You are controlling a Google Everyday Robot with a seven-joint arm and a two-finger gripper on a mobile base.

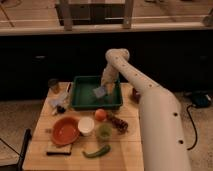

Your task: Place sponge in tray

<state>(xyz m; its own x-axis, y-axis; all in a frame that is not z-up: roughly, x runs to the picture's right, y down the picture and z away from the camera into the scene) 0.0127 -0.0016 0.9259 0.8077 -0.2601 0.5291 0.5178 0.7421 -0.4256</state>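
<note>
A large dark green tray (82,102) with a raised rim sits at the back of the wooden table. The white arm reaches over it from the right. My gripper (103,86) hangs just above the tray's right half, shut on the pale blue-grey sponge (99,92), which sits tilted under the fingers over the tray floor. I cannot tell whether the sponge touches the floor.
In front of the tray stand an orange bowl (65,130), a white cup (85,125), an orange fruit (100,114), a green cup (104,132) and a green pepper (97,151). A dark block (58,148) lies at the front left, and small items (57,100) crowd the tray's left side.
</note>
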